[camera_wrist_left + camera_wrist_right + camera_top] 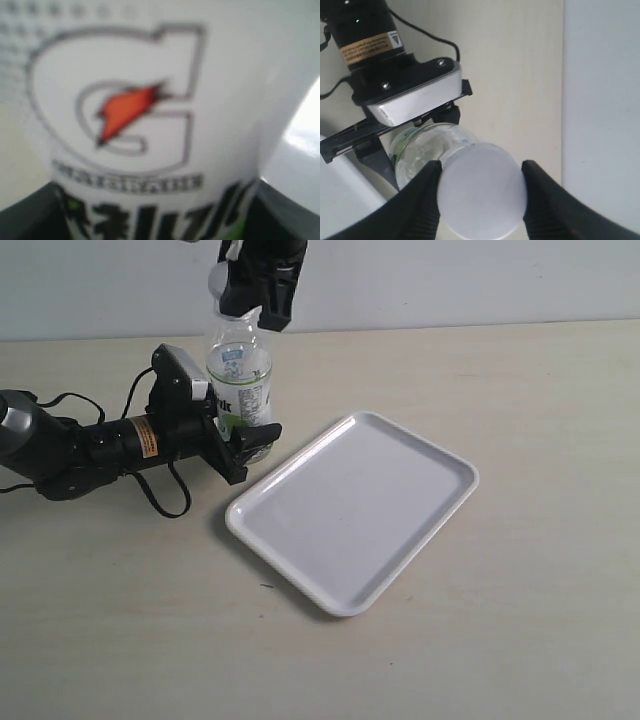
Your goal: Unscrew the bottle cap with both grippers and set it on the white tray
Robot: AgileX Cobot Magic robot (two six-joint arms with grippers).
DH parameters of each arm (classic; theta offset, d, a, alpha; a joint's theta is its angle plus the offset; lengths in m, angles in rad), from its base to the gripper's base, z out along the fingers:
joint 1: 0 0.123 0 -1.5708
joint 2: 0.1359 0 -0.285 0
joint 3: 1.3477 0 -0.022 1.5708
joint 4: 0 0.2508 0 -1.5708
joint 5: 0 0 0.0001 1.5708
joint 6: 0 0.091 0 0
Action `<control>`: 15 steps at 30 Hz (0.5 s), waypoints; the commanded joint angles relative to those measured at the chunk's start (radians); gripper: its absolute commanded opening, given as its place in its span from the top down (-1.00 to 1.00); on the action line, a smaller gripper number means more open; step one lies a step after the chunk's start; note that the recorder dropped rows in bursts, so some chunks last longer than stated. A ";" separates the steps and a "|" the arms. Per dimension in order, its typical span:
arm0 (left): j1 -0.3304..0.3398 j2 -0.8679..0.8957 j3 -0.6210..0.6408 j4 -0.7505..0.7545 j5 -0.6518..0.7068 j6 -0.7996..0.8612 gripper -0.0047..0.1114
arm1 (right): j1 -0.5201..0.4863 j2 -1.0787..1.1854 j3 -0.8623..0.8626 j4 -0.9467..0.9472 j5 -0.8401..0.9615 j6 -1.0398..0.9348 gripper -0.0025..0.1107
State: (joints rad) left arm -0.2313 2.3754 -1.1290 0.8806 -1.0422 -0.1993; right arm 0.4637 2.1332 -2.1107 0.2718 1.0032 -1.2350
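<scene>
Closest to any lens is the bottle (150,125): its label fills my left wrist view, blurred, with dark jaw edges at the lower corners. From the exterior view I read the left end effector (246,443) as clamped on the bottle's lower body. Its arm lies low along the worktop (520,620), and the bottle stands upright just beside the left corner of the white tray (350,510). My right end effector (481,195) hangs over the bottle from above. Its two fingers (420,205) press against opposite sides of the bottle cap (482,190), which is already off the neck.

So I judge the step in hand to be lifting the loosened cap away from the bottle. The twist before it called for turning the right wrist about the bottle's own axis, not off to one side, so the cap would not cock on its thread. The left grip had to resist that turn. The bottle is thin clear plastic, so it may squash or spin in the jaws if I force it. The tray lies near, on the right arm's side, so the carry should be short.
</scene>
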 commanded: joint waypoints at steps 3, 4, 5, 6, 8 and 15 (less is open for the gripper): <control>0.000 -0.001 0.001 0.021 0.060 0.012 0.92 | 0.001 -0.086 -0.002 0.015 -0.038 0.172 0.96; 0.000 -0.001 0.001 0.021 0.060 0.012 0.92 | 0.001 -0.094 -0.002 0.009 -0.038 0.210 0.96; 0.000 -0.001 0.001 0.021 0.060 0.012 0.92 | 0.001 -0.103 -0.002 0.003 -0.029 0.261 0.96; 0.000 -0.001 0.001 0.021 0.060 0.012 0.92 | 0.001 -0.113 -0.002 -0.005 -0.019 0.320 0.96; 0.000 -0.001 0.001 0.021 0.058 0.012 0.92 | 0.001 -0.130 -0.002 -0.035 0.014 0.433 0.96; 0.000 -0.001 0.001 0.021 0.038 0.012 0.92 | 0.001 -0.166 0.000 -0.210 0.218 0.721 0.96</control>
State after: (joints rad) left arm -0.2313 2.3754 -1.1290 0.8806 -1.0442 -0.1993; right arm 0.4637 1.9848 -2.1107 0.1430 1.1796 -0.6310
